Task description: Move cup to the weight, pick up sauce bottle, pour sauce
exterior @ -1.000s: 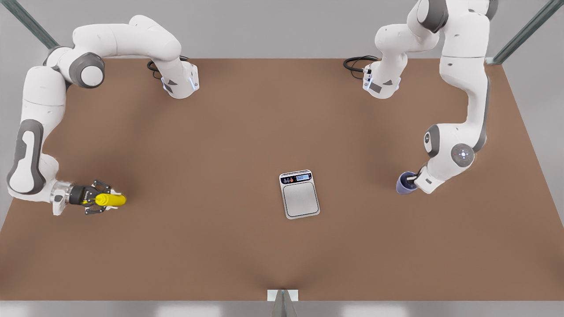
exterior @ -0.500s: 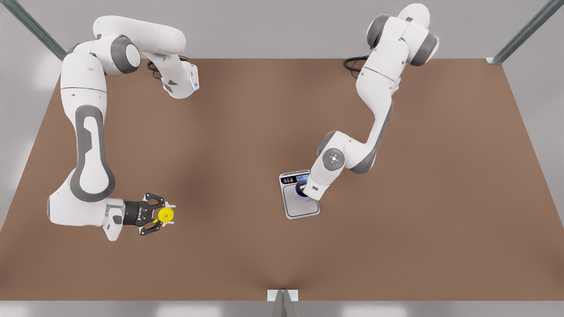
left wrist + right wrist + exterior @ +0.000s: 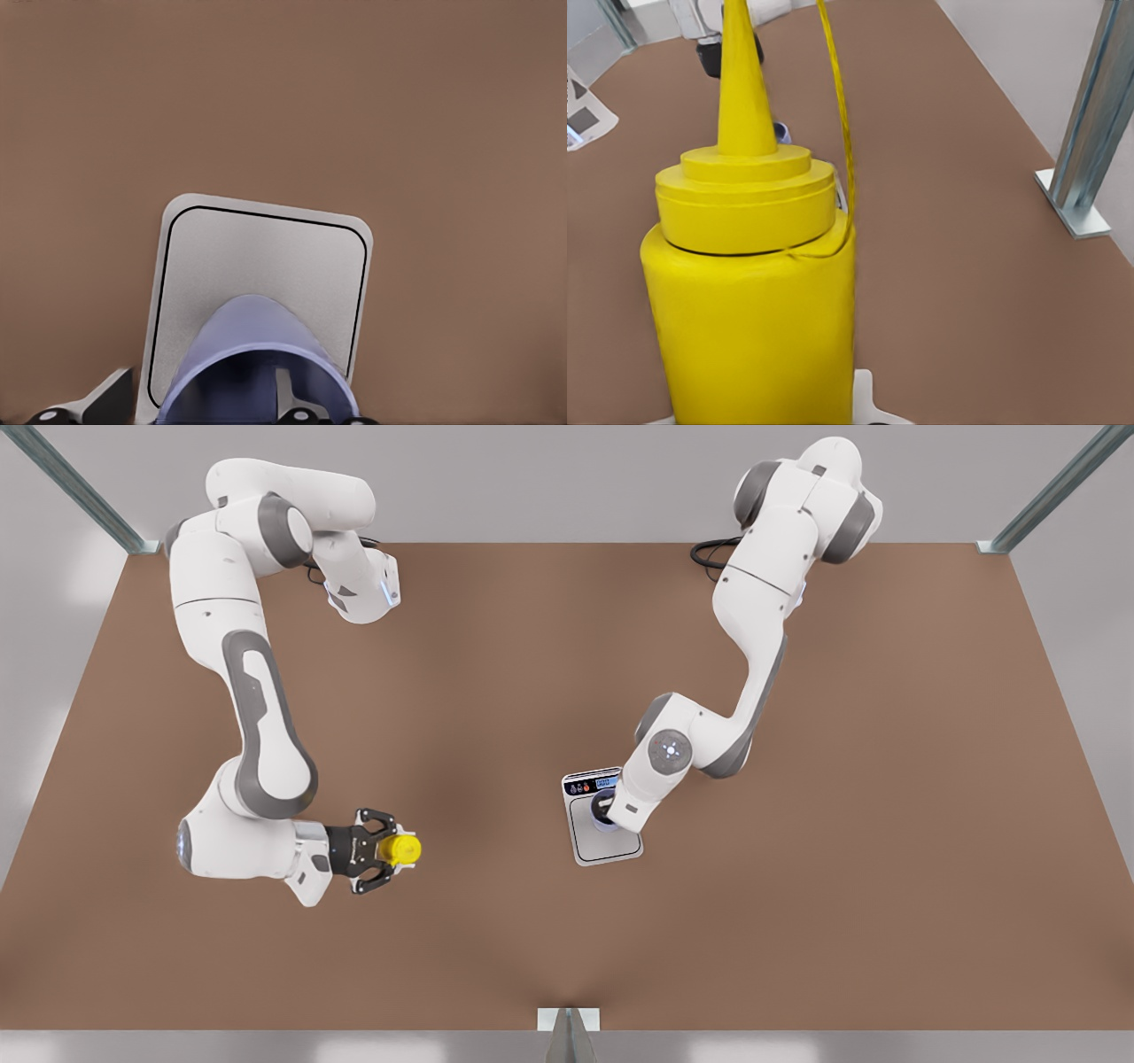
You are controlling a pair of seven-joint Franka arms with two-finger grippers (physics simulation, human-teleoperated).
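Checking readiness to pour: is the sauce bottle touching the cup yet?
Apart. In the front view the sauce bottle, in the right tool, is separated by bare table from the cup on the weight.

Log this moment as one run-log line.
left gripper: on lavender-blue cup, over silver-white scale's plate | right gripper: holding yellow squeeze bottle above brown table | pour: pending

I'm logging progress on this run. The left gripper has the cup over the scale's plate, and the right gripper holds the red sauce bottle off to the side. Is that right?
Not quite: the sauce bottle is yellow, not red, as the right wrist view shows. The rest holds: the left gripper has the cup over the scale, and the right gripper holds the bottle off to the front view's left.
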